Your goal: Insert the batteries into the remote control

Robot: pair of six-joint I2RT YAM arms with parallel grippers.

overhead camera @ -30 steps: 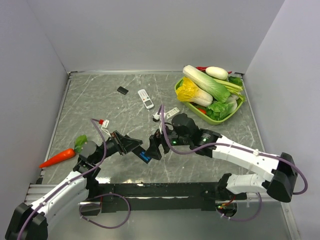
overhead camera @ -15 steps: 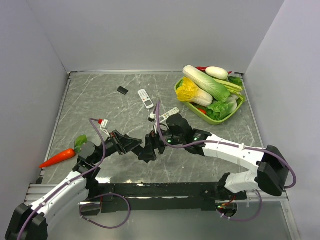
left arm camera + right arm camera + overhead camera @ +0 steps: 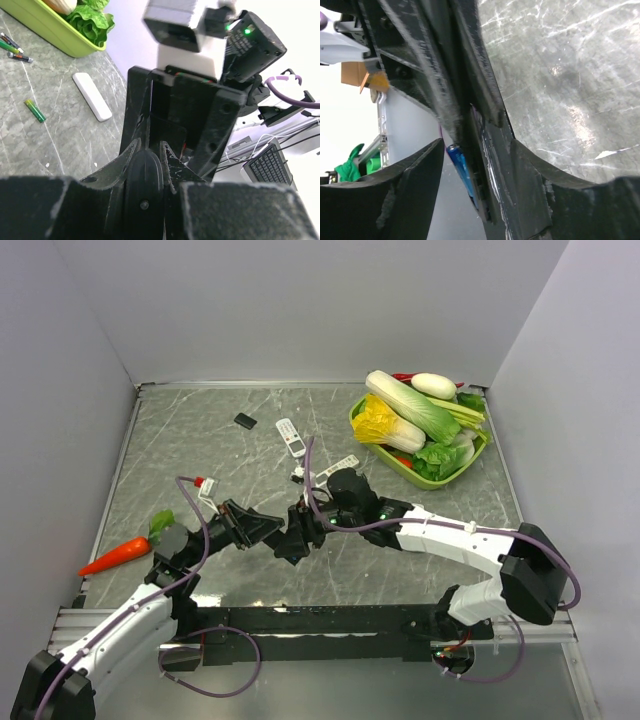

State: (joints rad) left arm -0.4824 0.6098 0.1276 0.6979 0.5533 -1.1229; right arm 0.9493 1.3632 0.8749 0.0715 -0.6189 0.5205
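My left hand (image 3: 149, 145) is clamped on the dark remote (image 3: 145, 180). Both fingers press against its rounded end, and it is lifted off the desk (image 3: 200, 440). The two hands meet well out from the green tray (image 3: 65, 42), nearer the arm bases than the tray is.

My right hand (image 3: 476, 145) faces the left one and straddles the far end of the same remote. Its fingers stand partly apart, one on each side of the dark body. The right wrist view shows a gap between one finger and the remote. I cannot tell whether the other finger touches it, and I see nothing pinched between the two.

The blue battery (image 3: 456, 159) sits in that gap, lying lengthwise against the remote's edge. I cannot tell whether it is seated in the compartment or only resting alongside.

The other cells are on the desk. A green-and-yellow battery (image 3: 35, 111) lies a little out from the tray's wall. Three more thin cells (image 3: 14, 50) lie just beside that wall.

A white remote (image 3: 343, 464) lies flat near the tray's closest corner, apart from the green-and-yellow battery. A second white remote (image 3: 291, 438) lies farther from the tray. A carrot (image 3: 118, 555) is at the far side of the desk from the tray, which is heaped with vegetables (image 3: 410, 405).
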